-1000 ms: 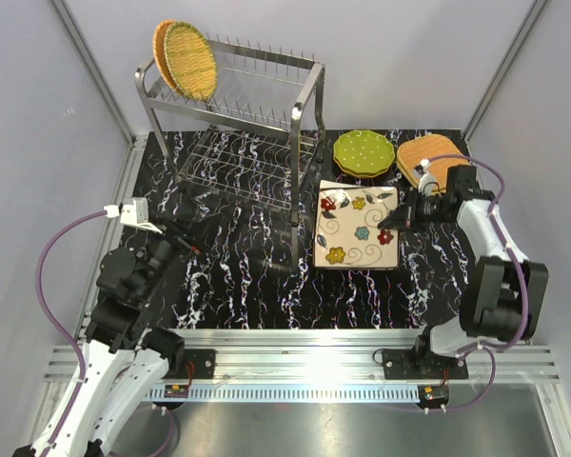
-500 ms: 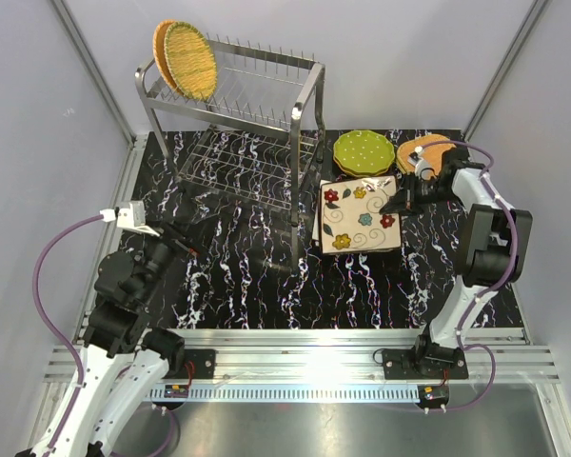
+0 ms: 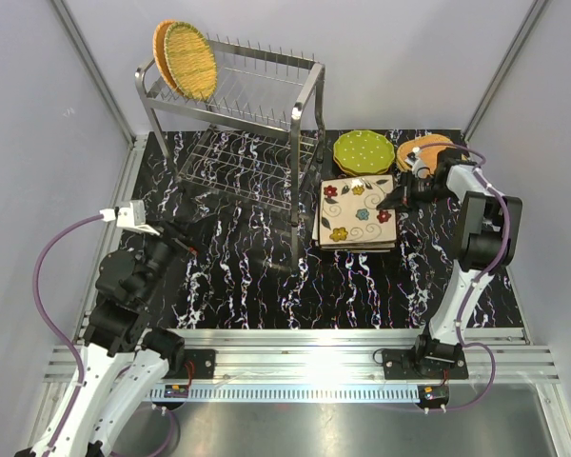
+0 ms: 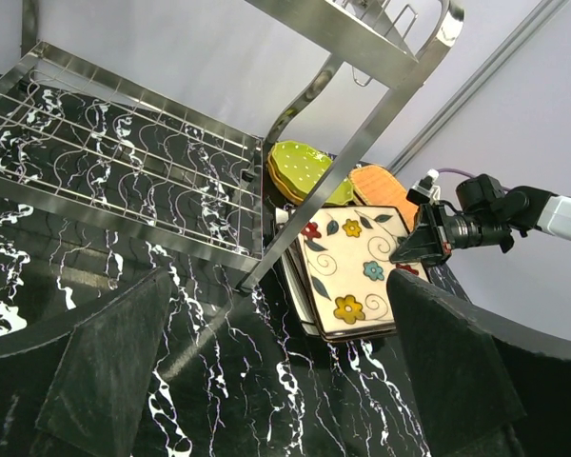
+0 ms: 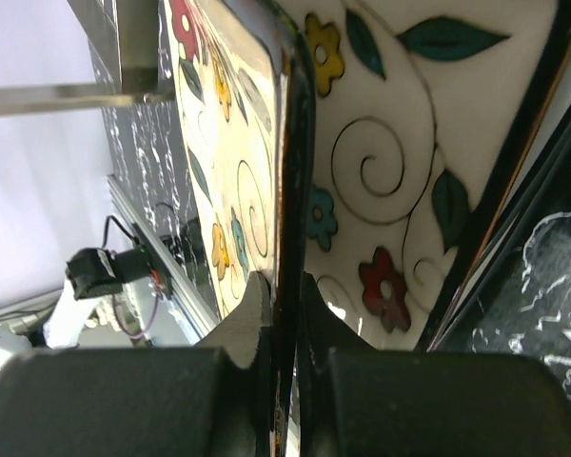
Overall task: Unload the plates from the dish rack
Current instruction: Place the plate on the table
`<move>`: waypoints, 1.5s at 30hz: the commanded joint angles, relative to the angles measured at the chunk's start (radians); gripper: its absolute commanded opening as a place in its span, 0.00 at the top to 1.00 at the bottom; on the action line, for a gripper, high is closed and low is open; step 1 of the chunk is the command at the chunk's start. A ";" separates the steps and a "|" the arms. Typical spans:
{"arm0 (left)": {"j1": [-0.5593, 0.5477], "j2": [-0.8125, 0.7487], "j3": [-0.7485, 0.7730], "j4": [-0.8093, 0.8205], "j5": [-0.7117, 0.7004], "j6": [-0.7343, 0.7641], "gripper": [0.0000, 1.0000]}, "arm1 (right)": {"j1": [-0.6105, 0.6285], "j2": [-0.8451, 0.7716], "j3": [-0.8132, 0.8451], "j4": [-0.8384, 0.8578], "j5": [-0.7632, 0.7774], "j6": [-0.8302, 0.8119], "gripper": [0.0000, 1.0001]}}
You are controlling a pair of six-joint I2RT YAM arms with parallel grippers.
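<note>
The steel dish rack (image 3: 230, 114) stands at the back left, with two wicker plates (image 3: 186, 59) upright at the left end of its top tier. My right gripper (image 3: 397, 202) is shut on the right rim of a square cream flowered plate (image 3: 358, 214). That plate sits slightly tilted over another square plate (image 5: 400, 143). In the right wrist view the fingers (image 5: 257, 305) pinch the held plate (image 5: 219, 143) by its dark edge. Green dotted plates (image 3: 364, 150) and wicker plates (image 3: 423, 150) lie behind. My left gripper (image 3: 176, 238) hangs open and empty near the rack's front left.
The rack's lower wire shelf (image 4: 124, 162) holds nothing and its front right leg (image 3: 296, 228) stands just left of the square plates. Grey walls close in the black marbled table (image 3: 257, 286) on three sides. An aluminium rail (image 3: 305, 343) runs along the near edge.
My right gripper has carried the square plate away from the near edge and set it lower over the stack beside the rack leg. The left arm has barely moved.
</note>
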 commanded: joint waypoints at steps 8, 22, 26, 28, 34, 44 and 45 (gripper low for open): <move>0.004 0.023 0.024 0.048 -0.026 0.023 0.01 | -0.005 0.041 0.119 -0.006 -0.138 0.043 0.74; 0.004 0.060 0.058 0.060 -0.024 0.043 0.01 | -0.005 0.049 0.195 -0.139 0.057 -0.123 0.00; 0.004 0.077 0.082 0.046 -0.032 0.061 0.01 | -0.005 0.029 0.205 -0.161 0.112 -0.175 0.00; 0.004 0.083 0.095 0.031 -0.041 0.067 0.01 | -0.005 0.023 0.211 -0.177 0.147 -0.192 0.00; 0.004 0.140 0.197 -0.042 -0.118 0.102 0.01 | -0.005 -0.042 0.212 -0.179 0.246 -0.251 0.00; 0.007 0.325 0.395 -0.102 -0.156 0.147 0.01 | -0.005 -0.148 0.274 -0.164 0.313 -0.278 0.00; 0.014 0.341 0.412 -0.119 -0.153 0.148 0.01 | -0.005 -0.158 0.275 -0.153 0.309 -0.278 0.00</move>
